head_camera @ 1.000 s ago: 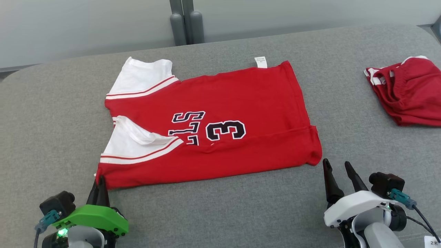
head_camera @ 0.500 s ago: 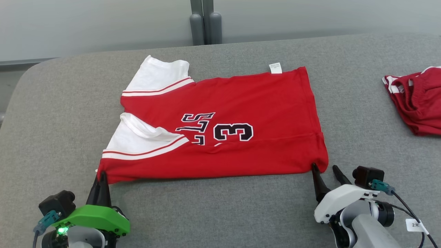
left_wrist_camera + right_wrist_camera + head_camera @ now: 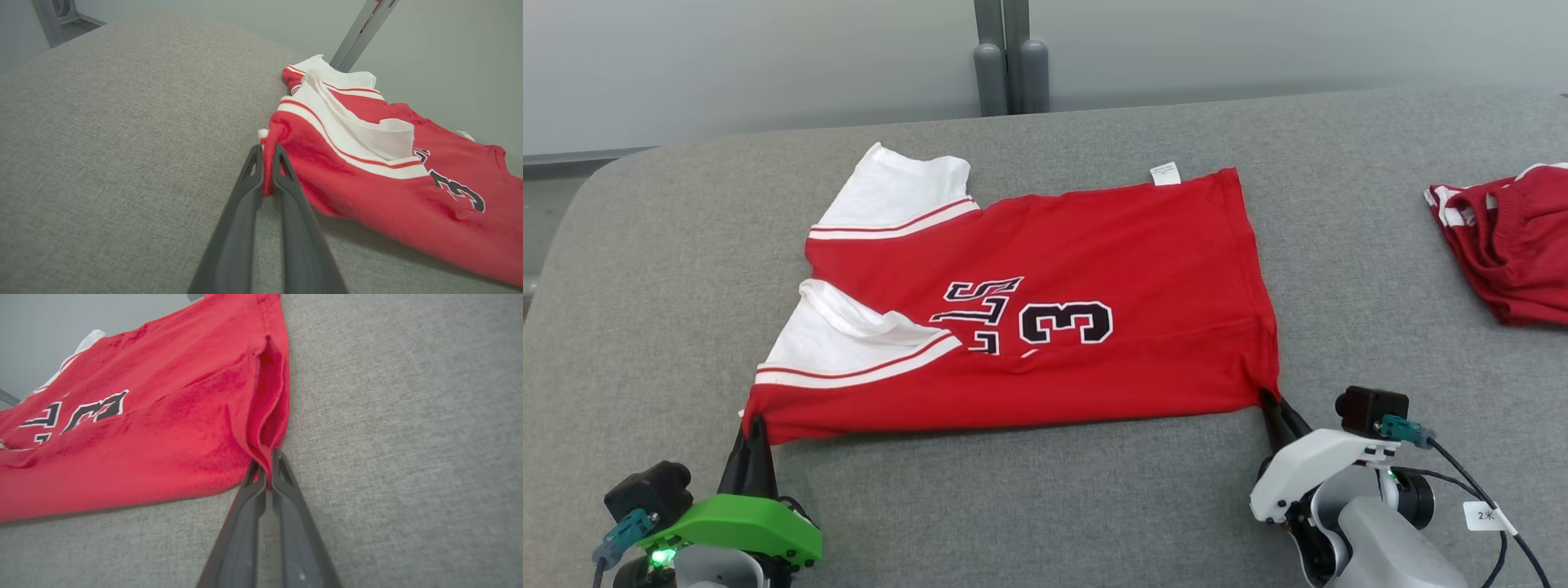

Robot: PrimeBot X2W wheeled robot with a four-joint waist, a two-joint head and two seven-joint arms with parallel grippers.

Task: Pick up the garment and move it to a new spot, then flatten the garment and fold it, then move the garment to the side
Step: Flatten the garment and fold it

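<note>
- One red jersey [image 3: 1111, 245] lies spread across the middle of the grey padded table [image 3: 1045, 506], sleeves toward the robot's left and hem toward its right
- Its near side is folded over, cutting across the black, white-edged letters beside one "3" [image 3: 1066, 321]
- It has two white sleeves with red stripes: the far one [image 3: 898, 192] lies flat, and the near one [image 3: 849, 343] is rumpled on top of the red cloth
- One white tag [image 3: 1165, 173] sticks out at the far edge
- There are two grippers: the left gripper [image 3: 756, 425] is clenched on the jersey's near left corner, and the right gripper [image 3: 1270, 402] is clenched on the near hem corner, which is pinched into a fold
- One crumpled red garment with white trim [image 3: 1511, 245] lies well apart on the right
- Two grey posts [image 3: 1011, 77] stand behind the table
</note>
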